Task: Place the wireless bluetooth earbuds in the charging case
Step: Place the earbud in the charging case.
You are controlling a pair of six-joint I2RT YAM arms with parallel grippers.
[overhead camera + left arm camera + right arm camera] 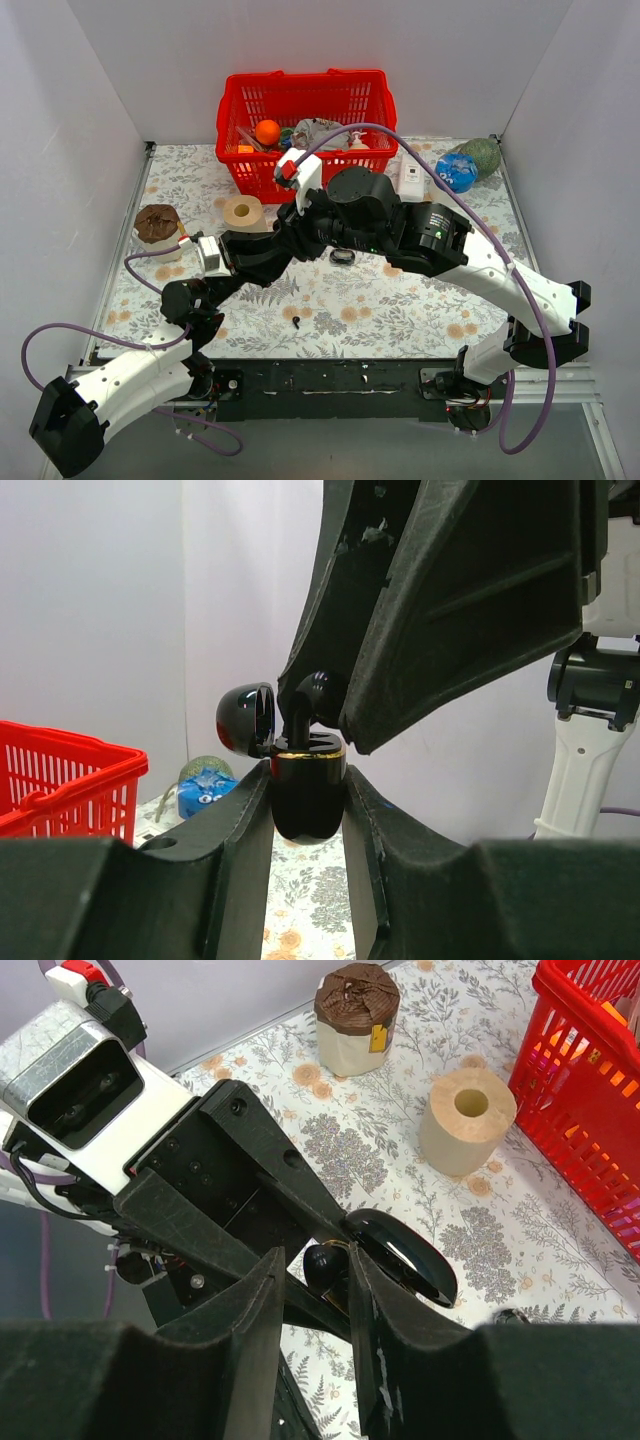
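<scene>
Black glossy charging case (pixel 308 805): clamped between the fingers of the left gripper (pixel 308 780), long axis upright, mouth upward, lid (pixel 245 720) hinged open to one side. One earbud (pixel 318 695) stands in the mouth, stem down, rounded head up, directly above the left fingertips. The right gripper (pixel 315 1255) straddles that head from above, jaws parted, with a gap showing on one side. The second earbud (pixel 296 322) lies on the floral table (pixel 400 310), nearer the arm bases than both grippers. A tan tape roll (pixel 468 1120) and a red basket (pixel 590 1090) stand beyond the right fingertips.
</scene>
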